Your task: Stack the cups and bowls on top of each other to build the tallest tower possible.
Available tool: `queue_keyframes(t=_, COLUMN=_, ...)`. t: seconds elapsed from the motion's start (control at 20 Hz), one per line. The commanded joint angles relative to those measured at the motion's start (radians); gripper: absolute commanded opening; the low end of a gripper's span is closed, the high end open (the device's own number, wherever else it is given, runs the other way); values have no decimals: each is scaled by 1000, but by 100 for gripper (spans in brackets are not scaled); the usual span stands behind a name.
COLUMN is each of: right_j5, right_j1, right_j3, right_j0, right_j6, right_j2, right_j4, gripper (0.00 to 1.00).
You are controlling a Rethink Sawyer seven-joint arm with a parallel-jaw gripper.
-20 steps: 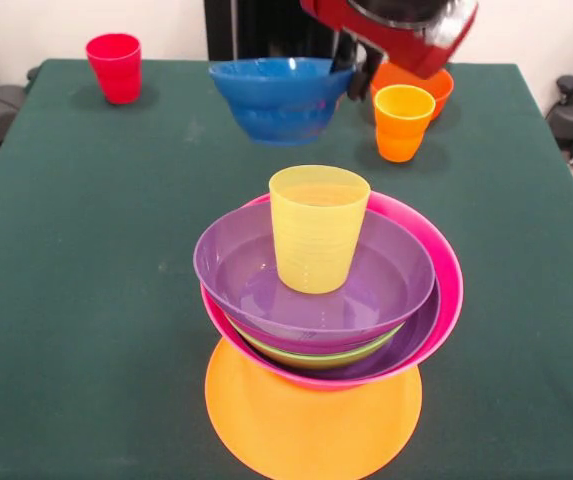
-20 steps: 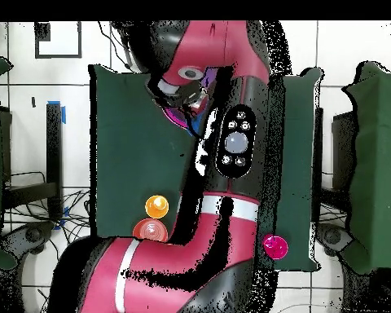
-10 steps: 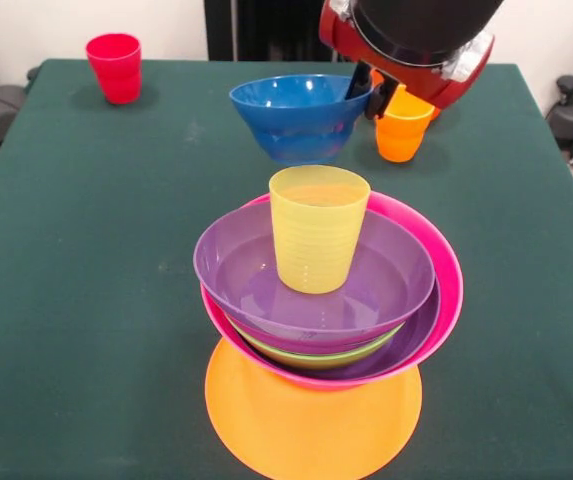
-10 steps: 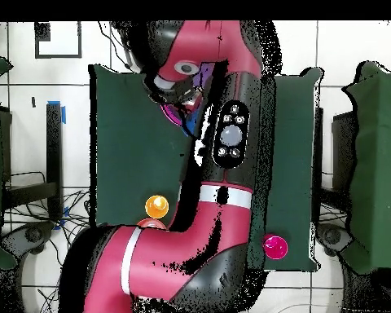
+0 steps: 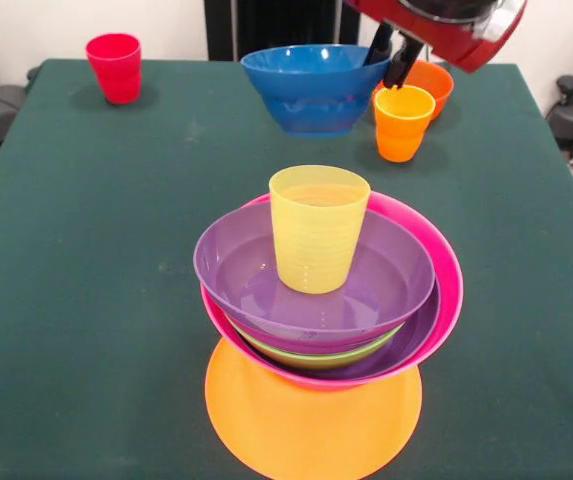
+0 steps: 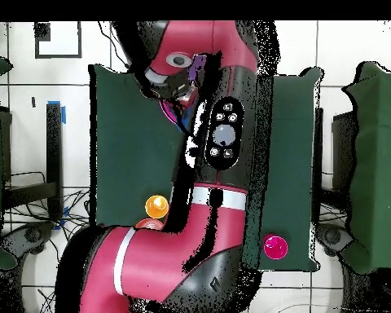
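Observation:
The tower stands near the front edge: a flat orange plate (image 5: 311,415) as base, then a pink bowl (image 5: 444,290), a lime green bowl (image 5: 316,357) and two purple bowls (image 5: 236,270). A translucent yellow cup (image 5: 318,228) stands upright in the top one. At the far side the blue bowl (image 5: 311,88) hangs rim up above the table. My gripper (image 5: 390,58) is shut on its right rim, one finger inside and one outside. In the overhead view the arm (image 6: 219,147) hides the gripper and most of the tower.
A red cup (image 5: 115,67) (image 6: 274,246) stands at the far left corner in the front view. An orange-yellow cup (image 5: 402,122) (image 6: 156,205) sits just right of the blue bowl, with a small red-orange bowl (image 5: 434,85) (image 6: 144,229) behind it.
The gripper has carried the blue bowl to the right. The tower and the loose cups have not moved.

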Motion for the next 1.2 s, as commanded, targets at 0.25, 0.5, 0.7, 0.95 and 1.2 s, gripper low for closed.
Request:
queue_keyframes(t=0.25, right_j5=85, right_j1=61, right_j3=-101, right_j0=14, right_j6=256, right_j2=-25, right_j4=56, gripper=0)
queue_keyframes(t=0.5, right_j5=72, right_j1=126, right_j3=-170, right_j0=9, right_j6=259, right_j2=-72, right_j4=114, gripper=0)
queue_keyframes(t=0.7, right_j5=48, right_j1=166, right_j3=-198, right_j0=4, right_j6=259, right_j2=-113, right_j4=165, gripper=0)
queue_keyframes(t=0.95, right_j5=31, right_j1=194, right_j3=-210, right_j0=-3, right_j6=240, right_j2=-171, right_j4=219, gripper=0)
queue_keyframes(t=1.2, right_j5=20, right_j1=191, right_j3=-194, right_j0=-5, right_j6=223, right_j2=-217, right_j4=246, gripper=0)
